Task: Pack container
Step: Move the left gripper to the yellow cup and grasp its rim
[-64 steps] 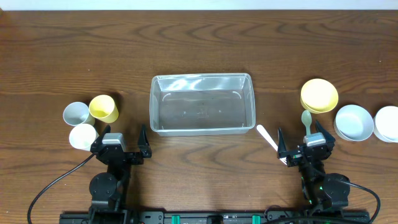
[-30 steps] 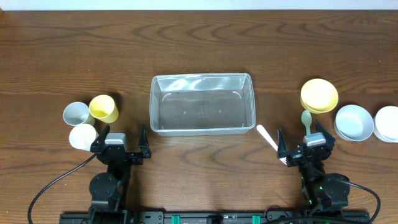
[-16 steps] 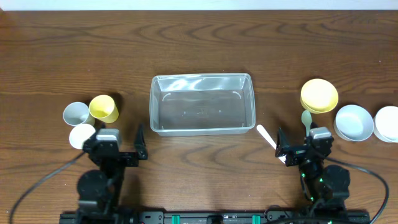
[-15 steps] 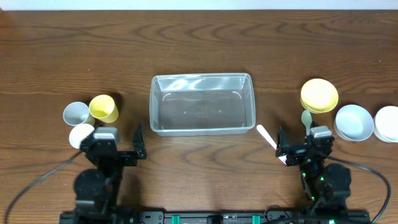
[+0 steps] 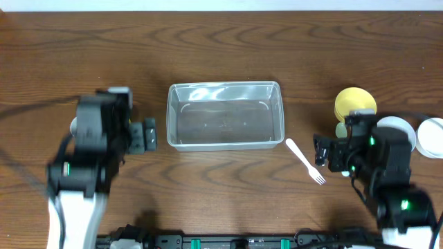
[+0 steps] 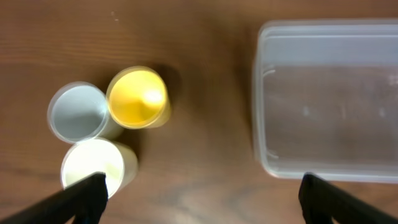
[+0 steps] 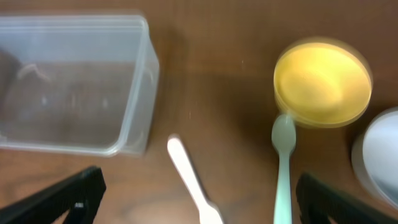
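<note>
Dark wood-grain table (image 5: 221, 41) spreads under everything. I judge packing has not begun: the container (image 5: 225, 85), a clear tub with rounded corners, sits empty at centre. My left gripper (image 6: 199, 190) and right gripper (image 7: 199, 186) hang above the table, jaws spread wide, holding nothing. Right of the tub lies a glossy yellow bowl (image 7: 322, 82); left cluster the yellow cup (image 6: 138, 98), grey cup (image 6: 78, 112) and white cup (image 6: 93, 163). The slim green spoon (image 7: 283, 162) and white fork (image 5: 304, 160) also wait.

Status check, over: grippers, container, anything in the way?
Left gripper open, empty. Right gripper open, empty. Container empty, mid-table. Nothing blocking it; cups on left, fork, spoon, bowls on right.
</note>
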Tool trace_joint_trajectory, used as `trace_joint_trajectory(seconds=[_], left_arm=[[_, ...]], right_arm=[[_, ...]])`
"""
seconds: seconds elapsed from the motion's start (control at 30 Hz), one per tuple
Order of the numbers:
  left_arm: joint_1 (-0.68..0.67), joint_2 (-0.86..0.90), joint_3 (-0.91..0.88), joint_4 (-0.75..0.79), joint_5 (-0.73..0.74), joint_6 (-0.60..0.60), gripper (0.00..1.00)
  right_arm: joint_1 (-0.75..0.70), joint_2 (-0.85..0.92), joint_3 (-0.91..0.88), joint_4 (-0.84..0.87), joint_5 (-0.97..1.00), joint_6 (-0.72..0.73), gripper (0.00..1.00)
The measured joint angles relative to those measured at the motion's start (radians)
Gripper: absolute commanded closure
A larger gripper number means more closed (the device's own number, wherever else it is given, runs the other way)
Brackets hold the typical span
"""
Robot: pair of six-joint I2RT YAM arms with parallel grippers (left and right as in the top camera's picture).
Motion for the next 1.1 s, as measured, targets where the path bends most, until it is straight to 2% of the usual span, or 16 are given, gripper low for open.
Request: trace_joint_trajectory(seconds=[0.17,0.3,0.53,0.7,1.1], left_arm=[[0.000,0.190,0.151,-0.135,0.096,-0.012,0.02],[0.004,0.232,0.162,-0.138,0.113,-0.018,0.02],[0.126,0.271,0.164,-0.083,0.028,-0.089,0.02],[0.214,0.372,0.168,-0.031,-0.006,-0.146,0.02],[0.212,0.635,0.168,0.032,-0.018,-0.173,0.02]], right_arm=[[0.000,0.200,0.230,-0.226,-0.005,0.000,0.01],[0.000,0.264,0.305,-0.244,0.005,0.001,0.01],[-0.032,0.328,0.315,-0.250,0.071,0.052,0.01],[-0.037,0.375,0.315,-0.252,0.080,0.063,0.01],[-0.037,0.396,0.315,-0.253,0.084,0.066,0.01]])
